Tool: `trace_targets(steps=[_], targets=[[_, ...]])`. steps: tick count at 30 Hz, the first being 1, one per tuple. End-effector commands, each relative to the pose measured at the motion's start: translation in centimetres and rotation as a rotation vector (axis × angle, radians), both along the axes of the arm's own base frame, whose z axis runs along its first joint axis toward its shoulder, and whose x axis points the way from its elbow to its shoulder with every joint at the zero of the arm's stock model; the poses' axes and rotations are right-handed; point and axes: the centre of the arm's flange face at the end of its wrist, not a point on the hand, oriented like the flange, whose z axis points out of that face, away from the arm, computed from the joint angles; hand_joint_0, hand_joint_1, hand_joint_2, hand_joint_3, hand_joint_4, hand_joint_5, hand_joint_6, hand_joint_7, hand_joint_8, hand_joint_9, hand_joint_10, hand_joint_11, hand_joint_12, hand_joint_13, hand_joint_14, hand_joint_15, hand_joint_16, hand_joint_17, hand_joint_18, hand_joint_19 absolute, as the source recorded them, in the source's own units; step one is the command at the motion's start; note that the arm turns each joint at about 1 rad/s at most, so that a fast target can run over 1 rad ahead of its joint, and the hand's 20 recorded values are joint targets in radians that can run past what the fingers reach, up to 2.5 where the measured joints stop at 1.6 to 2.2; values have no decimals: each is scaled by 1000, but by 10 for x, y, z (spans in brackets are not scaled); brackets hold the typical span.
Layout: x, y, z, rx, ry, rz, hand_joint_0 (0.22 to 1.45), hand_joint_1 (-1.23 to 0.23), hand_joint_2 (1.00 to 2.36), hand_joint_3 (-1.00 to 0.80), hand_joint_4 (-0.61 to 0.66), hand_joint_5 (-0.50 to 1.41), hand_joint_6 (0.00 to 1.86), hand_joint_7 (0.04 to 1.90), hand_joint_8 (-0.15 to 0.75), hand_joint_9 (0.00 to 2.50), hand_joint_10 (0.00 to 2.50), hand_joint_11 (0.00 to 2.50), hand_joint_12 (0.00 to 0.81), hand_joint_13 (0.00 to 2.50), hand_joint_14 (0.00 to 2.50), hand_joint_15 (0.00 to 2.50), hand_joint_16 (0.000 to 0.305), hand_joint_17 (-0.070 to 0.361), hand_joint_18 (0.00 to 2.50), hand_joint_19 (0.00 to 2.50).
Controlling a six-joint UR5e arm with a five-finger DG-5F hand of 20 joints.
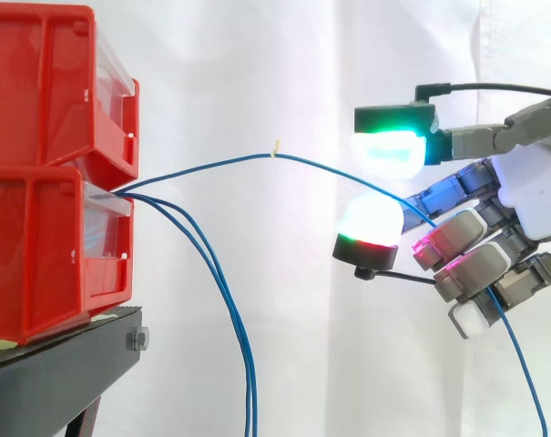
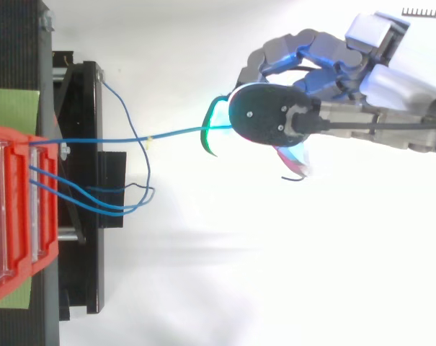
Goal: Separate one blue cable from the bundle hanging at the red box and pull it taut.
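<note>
The hand [image 1: 539, 196] has its lower fingers curled round one blue cable [image 1: 330, 169], so it is gripping that strand. One upper finger reaches out straight above the cable, its pad [image 1: 393, 150] glowing green and white, and a white pad with a green and red edge sits just below the cable in front of the curled fingers. From the grip the held cable runs away from the fingertips in a shallow arch, not drawn straight, to the gap between the two stacked red bins [image 1: 38, 109], which stand well apart from the hand, across from its fingertips. A small yellow tag [image 1: 275, 146] sits on the cable about midway between hand and bins. Below the curled fingers the cable's free end drops down under the hand. Two other blue cables [image 1: 250, 391] leave the same gap and hang down in a loose curve near the bins, well clear of the hand. Seen from above, the hand [image 2: 376, 79] lines up with the held cable [image 2: 174, 134], with the loose pair [image 2: 124, 209] looped to one side beside the black stand [image 2: 95, 274].
</note>
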Motion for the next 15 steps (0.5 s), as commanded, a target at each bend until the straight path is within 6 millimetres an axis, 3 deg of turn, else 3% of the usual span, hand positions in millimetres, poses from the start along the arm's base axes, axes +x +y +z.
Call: trace_targets(steps=[1, 7, 15], targets=[[0, 1, 1, -1, -2, -1, 612, -516, 1020, -257, 101, -205, 863, 944, 267, 776, 695, 1481, 336, 1052, 147, 1582, 50, 112, 714, 791], [0, 2, 1, -4, 0, -2, 614, -602, 1022, -221, 115, -228, 899, 914, 270, 755, 719, 1469, 338, 1048, 138, 1602, 50, 113, 707, 790], [0, 4, 1, -8, -3, -11, 610, -575, 1018, -289, 115, -229, 901, 909, 266, 759, 790, 1431, 332, 1053, 153, 1584, 50, 113, 704, 799]])
